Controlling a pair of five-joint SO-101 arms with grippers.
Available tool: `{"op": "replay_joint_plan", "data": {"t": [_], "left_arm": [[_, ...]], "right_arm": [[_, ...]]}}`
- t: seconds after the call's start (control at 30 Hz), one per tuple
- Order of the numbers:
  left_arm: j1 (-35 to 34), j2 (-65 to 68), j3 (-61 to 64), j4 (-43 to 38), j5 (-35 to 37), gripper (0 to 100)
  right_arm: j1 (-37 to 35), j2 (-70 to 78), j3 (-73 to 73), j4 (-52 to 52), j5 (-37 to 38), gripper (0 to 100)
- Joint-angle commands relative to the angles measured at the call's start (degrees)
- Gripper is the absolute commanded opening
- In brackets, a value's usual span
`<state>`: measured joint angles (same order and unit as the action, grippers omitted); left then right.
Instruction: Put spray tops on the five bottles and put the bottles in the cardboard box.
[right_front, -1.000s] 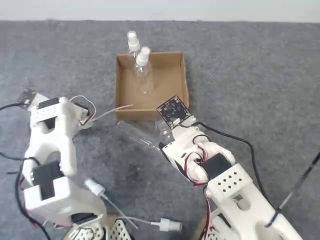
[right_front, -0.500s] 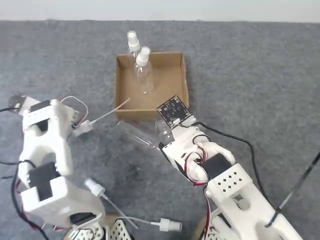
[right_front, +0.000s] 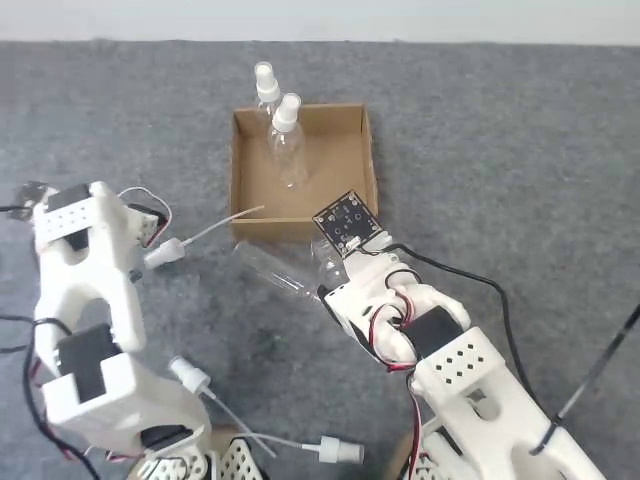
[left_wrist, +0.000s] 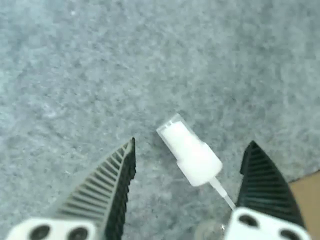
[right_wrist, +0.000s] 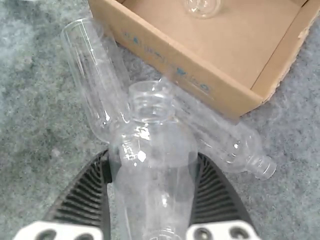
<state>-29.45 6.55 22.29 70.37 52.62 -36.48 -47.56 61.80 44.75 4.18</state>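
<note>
**One spray top (right_front: 168, 250) to grab, one bottle (right_front: 327, 268) to cap**

From above, the spray top lies on the grey carpet (right_front: 500, 150), right by the tip of the left arm (right_front: 85, 270). Its fat white head is next to that arm. Its thin tube points across to the cardboard box (right_front: 240, 180). The right arm (right_front: 450, 370) is on the other side, near the front of the box, with the bottle at its tip. The left arm is much nearer to the spray top. Two capped bottles are inside the box.

From the left wrist, the left gripper (left_wrist: 191, 145) is spread wide with nothing in it. The spray top lies on the carpet between the two fingers (left_wrist: 117, 185) and touches neither. It sits slanted across the gap. I think the fingers should squeeze the white head next.

From the right wrist, the right gripper (right_wrist: 152, 165) is squeezed tight on the clear bottle. The bottle's open mouth points toward the box. A bare bottle (right_wrist: 95, 75) and a second bare bottle (right_wrist: 225, 140) lie on the carpet just in front of the box.
</note>
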Motion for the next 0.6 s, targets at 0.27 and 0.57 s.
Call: {"op": "replay_joint_plan", "data": {"t": [0.27,0.57], "left_arm": [[2.5,9.3,-6.3,-5.7,0.7,32],[2.3,11.8,-9.4,-6.1,0.5,8]], "right_arm": [[0.6,-2.1,-0.6,-1.0,0.0,0.7],[0.6,-2.0,-0.6,-1.0,0.0,0.7]]}}
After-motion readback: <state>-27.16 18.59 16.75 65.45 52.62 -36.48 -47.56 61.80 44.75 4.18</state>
